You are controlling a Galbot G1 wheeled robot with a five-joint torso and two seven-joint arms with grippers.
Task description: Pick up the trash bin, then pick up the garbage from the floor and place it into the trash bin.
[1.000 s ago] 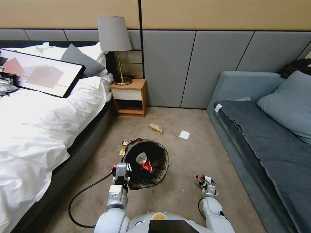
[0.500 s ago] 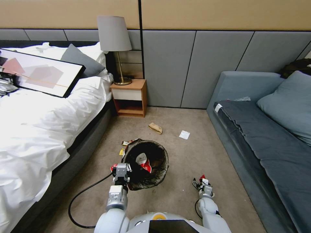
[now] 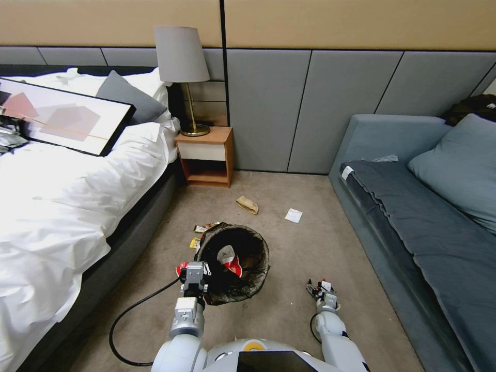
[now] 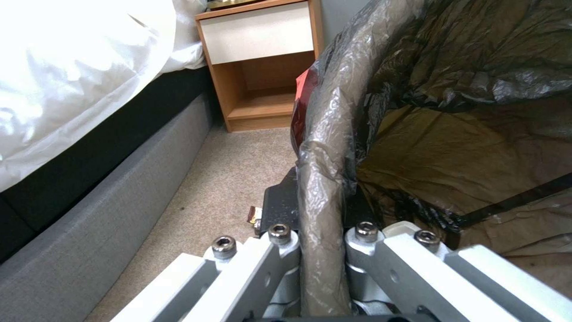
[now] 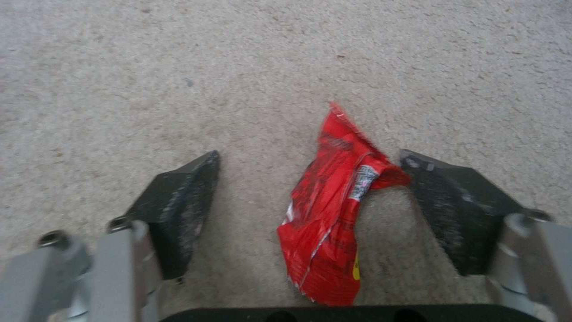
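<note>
Carpet-level, left hand (image 3: 194, 273) pinches trash bin (image 3: 233, 261) holding a packet (image 3: 228, 257); right hand (image 5: 310, 210) spread.

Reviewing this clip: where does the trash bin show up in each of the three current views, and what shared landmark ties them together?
Head view: the trash bin sits on the carpet at lower centre, its left rim clamped by the left gripper.
Left wrist view: the bin's bag-covered rim runs between the gripper's fingers, with the lined inside beside it.
Right wrist view: I see no bin here; a red snack packet lies between the open fingers.
Shared landmark: the carpet.
</note>
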